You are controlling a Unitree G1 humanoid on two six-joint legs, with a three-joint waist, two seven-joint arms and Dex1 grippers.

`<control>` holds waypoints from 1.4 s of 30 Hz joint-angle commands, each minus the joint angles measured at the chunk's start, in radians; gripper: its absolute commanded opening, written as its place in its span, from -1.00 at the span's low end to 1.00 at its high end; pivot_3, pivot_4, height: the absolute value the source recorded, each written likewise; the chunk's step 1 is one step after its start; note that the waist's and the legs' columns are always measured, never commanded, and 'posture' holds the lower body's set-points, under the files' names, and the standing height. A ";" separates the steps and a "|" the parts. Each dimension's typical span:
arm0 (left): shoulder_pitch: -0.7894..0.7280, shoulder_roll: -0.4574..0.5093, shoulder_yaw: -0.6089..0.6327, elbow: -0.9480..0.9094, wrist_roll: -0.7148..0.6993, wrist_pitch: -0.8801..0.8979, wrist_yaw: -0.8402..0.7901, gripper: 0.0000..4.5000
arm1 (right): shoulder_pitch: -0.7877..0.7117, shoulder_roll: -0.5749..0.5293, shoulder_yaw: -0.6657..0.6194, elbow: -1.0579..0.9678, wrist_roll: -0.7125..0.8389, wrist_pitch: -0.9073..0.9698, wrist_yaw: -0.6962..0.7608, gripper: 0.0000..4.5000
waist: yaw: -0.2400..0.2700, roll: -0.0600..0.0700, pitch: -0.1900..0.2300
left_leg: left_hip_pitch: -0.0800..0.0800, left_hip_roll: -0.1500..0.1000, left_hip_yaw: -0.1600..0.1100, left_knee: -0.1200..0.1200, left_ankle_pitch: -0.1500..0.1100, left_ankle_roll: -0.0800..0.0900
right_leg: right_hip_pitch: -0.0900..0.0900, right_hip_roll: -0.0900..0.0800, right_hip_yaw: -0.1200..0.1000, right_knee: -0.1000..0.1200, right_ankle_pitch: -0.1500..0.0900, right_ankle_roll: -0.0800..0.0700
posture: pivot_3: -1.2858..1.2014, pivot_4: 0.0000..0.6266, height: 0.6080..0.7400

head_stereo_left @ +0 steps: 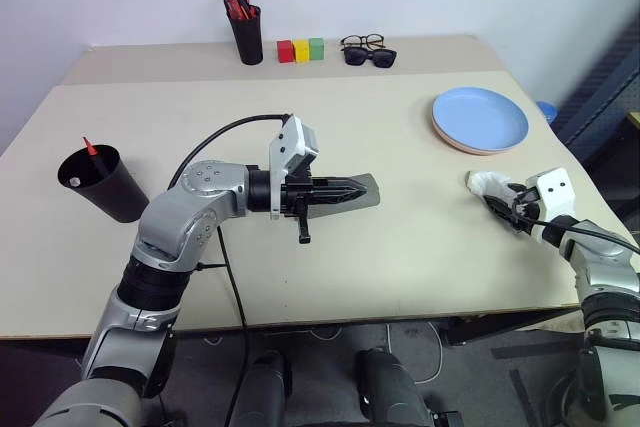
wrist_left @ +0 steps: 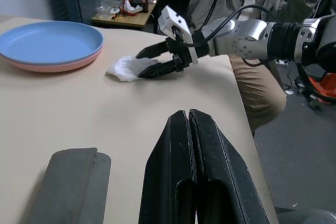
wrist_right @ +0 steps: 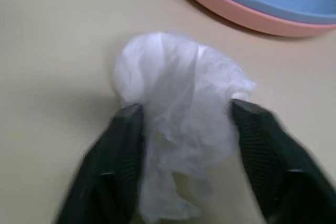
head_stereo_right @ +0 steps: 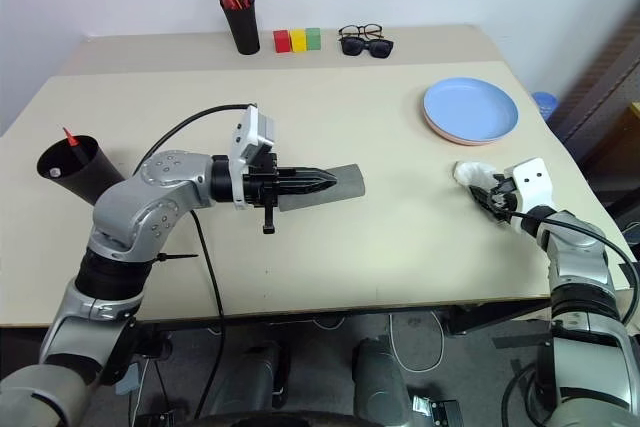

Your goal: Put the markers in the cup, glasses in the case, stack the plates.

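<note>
The black cup (head_stereo_left: 100, 187) stands at the table's left edge with the red marker (head_stereo_left: 92, 147) sticking out of it and a white marker end (head_stereo_left: 75, 181) at its rim. The grey case (head_stereo_left: 364, 190) lies closed mid-table. My left gripper (head_stereo_left: 345, 187) is shut and empty, its fingers (wrist_left: 188, 129) level well above the case (wrist_left: 73, 182). The light blue plate (head_stereo_left: 480, 117) rests on the pink plate (head_stereo_left: 452, 142) at the right. My right gripper (head_stereo_left: 497, 195) is closing on a crumpled white tissue (wrist_right: 178, 82) on the table in front of the plates. The glasses are in plain view.
At the back stand a black pen holder (head_stereo_left: 246, 32) with thick markers, three coloured blocks (head_stereo_left: 300, 50), a black-framed clear pair (head_stereo_left: 362, 42) and sunglasses (head_stereo_left: 372, 57). A person (wrist_left: 236, 3) sits beyond the table's right edge.
</note>
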 commanded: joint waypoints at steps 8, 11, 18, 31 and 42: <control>0.004 0.014 -0.001 -0.032 -0.005 -0.019 0.018 -1.00 | -0.063 0.002 -0.004 -0.061 0.011 0.000 -0.019 -0.98 | 0.002 0.000 0.000 | 0.000 0.000 0.000 0.000 0.000 0.000 | 0.000 0.000 0.000 0.000 0.000 0.000 | 0.03 -0.52 1.00; 0.004 0.011 0.001 -0.032 -0.010 -0.015 0.026 -1.00 | -0.130 0.004 -0.008 -0.082 0.020 0.000 -0.025 -0.98 | -0.003 0.001 0.001 | -0.001 0.000 0.001 -0.001 0.000 0.000 | -0.002 0.000 0.002 0.000 0.000 0.000 | 0.03 -0.52 1.00; 0.013 0.011 -0.003 -0.027 0.023 -0.011 0.093 -1.00 | -0.502 0.028 0.055 0.227 -0.078 -0.110 -0.100 -0.98 | 0.000 0.001 0.002 | 0.000 0.000 0.003 -0.003 0.000 0.000 | -0.004 0.001 0.004 0.000 0.000 0.000 | 0.03 -0.52 1.00; 0.047 -0.002 0.054 -0.123 0.048 0.066 0.312 -1.00 | -0.678 0.069 0.112 0.492 -0.248 -0.109 -0.388 0.43 | -0.002 0.000 0.003 | -0.002 -0.001 0.003 -0.007 0.000 0.000 | -0.007 0.000 0.005 -0.002 0.000 0.001 | 0.03 -0.52 1.00; 0.191 -0.055 0.108 -0.124 0.061 -0.054 0.396 -1.00 | -0.560 0.062 0.049 0.338 -0.115 -0.198 0.030 0.62 | 0.000 0.000 0.003 | -0.001 -0.001 0.006 -0.007 0.000 0.000 | -0.007 0.000 0.007 -0.001 0.000 0.001 | 0.03 -0.52 1.00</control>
